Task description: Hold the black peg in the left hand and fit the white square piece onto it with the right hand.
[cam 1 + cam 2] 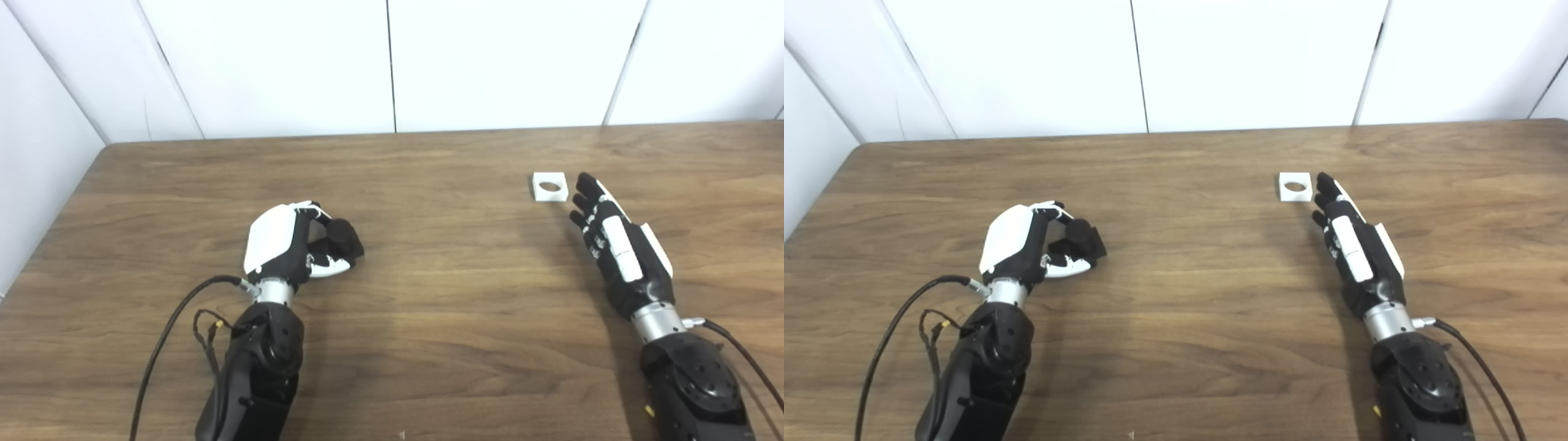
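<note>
**Peg gripped, square piece waiting**

The black peg (343, 239) sits grasped in the left robot hand (291, 245), presumably steadied for fitting. The white square piece (550, 186) lies on the tabletop (429, 294), just beyond the released right robot hand (615, 245), fingers extended toward it.

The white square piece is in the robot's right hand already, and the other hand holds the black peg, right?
Not quite. The white square piece lies on the table, just beyond the open right hand, as the right eye view shows. The left hand does hold the black peg.
</note>
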Controlling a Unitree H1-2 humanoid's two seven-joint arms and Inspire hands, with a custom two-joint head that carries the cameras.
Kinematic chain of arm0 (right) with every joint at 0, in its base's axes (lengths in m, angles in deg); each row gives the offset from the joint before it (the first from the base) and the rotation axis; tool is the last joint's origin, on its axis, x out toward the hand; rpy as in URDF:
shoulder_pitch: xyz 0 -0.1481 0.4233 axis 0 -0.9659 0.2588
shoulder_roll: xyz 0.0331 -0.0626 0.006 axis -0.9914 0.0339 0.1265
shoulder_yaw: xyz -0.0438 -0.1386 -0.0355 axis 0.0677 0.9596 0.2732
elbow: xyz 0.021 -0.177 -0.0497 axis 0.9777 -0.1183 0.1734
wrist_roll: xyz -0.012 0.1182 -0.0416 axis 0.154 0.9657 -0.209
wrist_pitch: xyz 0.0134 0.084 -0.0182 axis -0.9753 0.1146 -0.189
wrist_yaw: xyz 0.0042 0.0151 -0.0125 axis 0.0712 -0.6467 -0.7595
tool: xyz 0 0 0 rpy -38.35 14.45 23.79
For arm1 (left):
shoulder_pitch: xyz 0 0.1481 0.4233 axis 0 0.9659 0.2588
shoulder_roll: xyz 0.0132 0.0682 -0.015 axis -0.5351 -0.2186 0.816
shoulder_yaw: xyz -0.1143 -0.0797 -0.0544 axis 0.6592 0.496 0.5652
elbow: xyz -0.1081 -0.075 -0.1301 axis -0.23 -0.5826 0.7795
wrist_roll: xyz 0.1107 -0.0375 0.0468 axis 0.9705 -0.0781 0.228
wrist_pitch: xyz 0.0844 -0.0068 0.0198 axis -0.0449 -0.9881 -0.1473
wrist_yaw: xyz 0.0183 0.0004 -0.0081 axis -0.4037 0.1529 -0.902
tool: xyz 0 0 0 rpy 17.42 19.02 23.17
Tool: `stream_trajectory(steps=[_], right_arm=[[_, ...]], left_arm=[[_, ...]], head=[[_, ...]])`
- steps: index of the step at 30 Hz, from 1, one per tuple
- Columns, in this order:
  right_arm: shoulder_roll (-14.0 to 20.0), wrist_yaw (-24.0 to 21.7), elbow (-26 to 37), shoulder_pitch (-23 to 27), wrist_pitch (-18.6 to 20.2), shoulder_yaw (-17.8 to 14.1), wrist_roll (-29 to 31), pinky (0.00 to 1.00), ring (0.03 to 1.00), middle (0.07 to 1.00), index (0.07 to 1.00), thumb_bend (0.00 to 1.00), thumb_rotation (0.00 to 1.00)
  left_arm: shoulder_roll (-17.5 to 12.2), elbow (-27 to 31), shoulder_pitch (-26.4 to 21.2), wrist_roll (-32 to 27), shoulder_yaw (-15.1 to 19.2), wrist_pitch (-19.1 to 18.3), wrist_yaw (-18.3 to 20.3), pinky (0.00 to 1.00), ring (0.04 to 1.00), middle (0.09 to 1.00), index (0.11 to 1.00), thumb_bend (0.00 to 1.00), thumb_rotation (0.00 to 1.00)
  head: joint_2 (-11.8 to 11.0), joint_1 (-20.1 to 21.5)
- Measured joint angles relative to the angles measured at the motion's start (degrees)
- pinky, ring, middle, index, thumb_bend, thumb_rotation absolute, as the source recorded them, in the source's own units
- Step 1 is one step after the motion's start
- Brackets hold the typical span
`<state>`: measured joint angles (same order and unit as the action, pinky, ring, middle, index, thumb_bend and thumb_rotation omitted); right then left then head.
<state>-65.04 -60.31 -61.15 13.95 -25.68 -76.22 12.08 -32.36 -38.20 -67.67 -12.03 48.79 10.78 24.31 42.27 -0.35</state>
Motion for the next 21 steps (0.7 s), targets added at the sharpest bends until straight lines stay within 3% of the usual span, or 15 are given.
stream_trajectory(steps=[12,15,21], right_arm=[[-1.75,1.65,1.18,-0.61,0.85,0.72,-1.85,1.00,0.983,0.967,0.932,0.64,0.82],[-1.92,1.90,1.28,-0.65,1.10,0.75,-2.43,1.00,0.996,0.974,0.938,0.63,0.81],[-2.12,1.89,1.44,-0.77,1.31,0.73,-2.41,1.00,0.996,0.971,0.935,0.66,0.80]], left_arm=[[0.94,8.18,5.77,2.24,-4.79,0.08,3.95,0.75,0.903,0.846,0.489,0.52,0.07],[2.45,9.48,7.39,2.84,-5.48,0.18,4.09,0.73,0.890,0.839,0.489,0.52,0.07],[2.55,10.24,8.52,5.18,-7.16,0.96,3.98,0.74,0.886,0.836,0.490,0.52,0.08]], head=[[0.88,0.88],[0.97,0.97],[1.41,1.06]])
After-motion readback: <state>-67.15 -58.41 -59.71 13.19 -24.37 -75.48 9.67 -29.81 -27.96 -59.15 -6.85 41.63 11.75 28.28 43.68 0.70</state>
